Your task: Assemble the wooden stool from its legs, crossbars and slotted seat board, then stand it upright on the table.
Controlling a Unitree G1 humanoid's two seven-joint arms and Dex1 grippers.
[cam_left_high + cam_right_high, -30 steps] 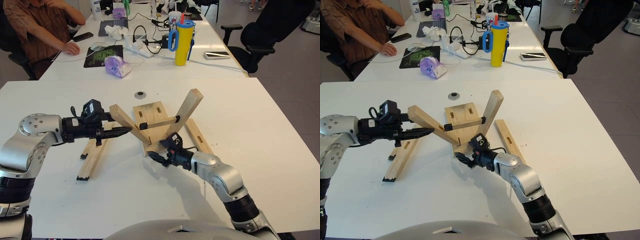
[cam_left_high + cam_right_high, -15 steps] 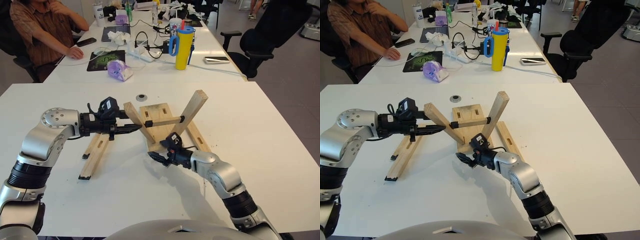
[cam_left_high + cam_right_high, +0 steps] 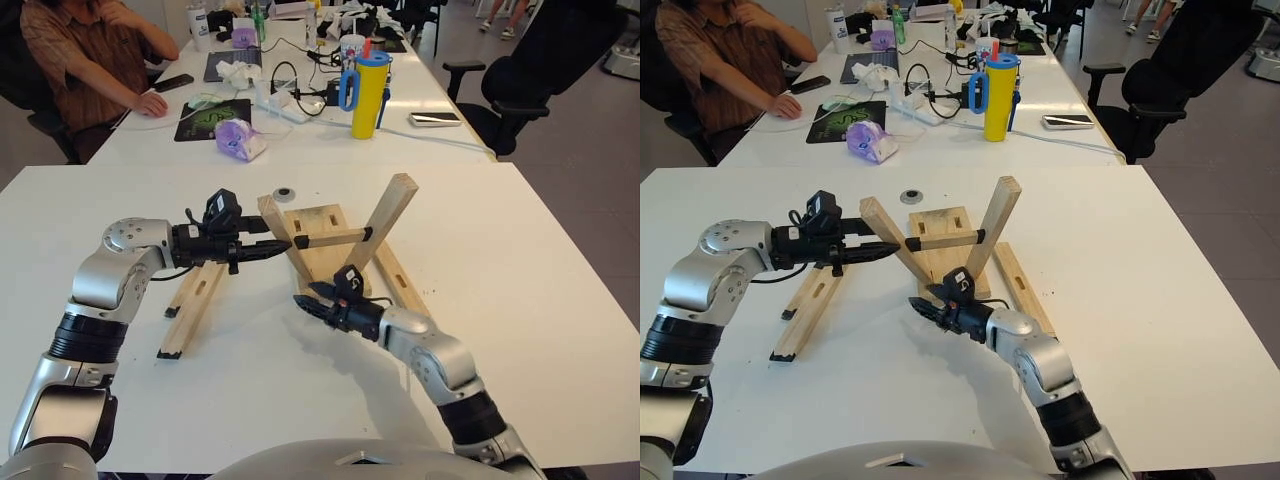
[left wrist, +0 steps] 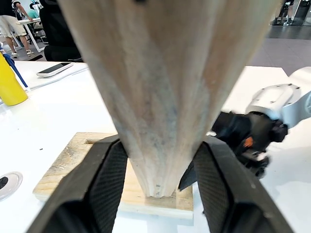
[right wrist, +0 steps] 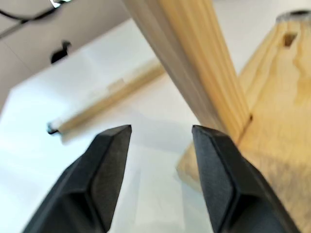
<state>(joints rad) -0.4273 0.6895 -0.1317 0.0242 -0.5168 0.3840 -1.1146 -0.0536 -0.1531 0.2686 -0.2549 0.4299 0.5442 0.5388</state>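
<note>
Partly built stool on the white table [image 3: 520, 260], with every position given relative to the seat board [image 3: 318, 218]. The seat board lies flat. Two legs rise from it in a V: the left leg [image 3: 298, 265] leans out past its left edge and the right leg [image 3: 385, 225] past its right edge. A crossbar [image 3: 330, 239] spans between the two legs above the board. The left gripper [image 3: 283, 243] reaches in from the board's left, and its fingers [image 4: 104, 189] are clamped on opposite faces of the left leg. The right gripper [image 3: 300, 300] sits at the board's near left corner, beside the foot of the left leg, its jaws spread with nothing between them. A left loose piece [image 3: 190, 310] lies flat well to the board's left. A right loose piece [image 3: 395, 270] lies just beside the board's right edge.
</note>
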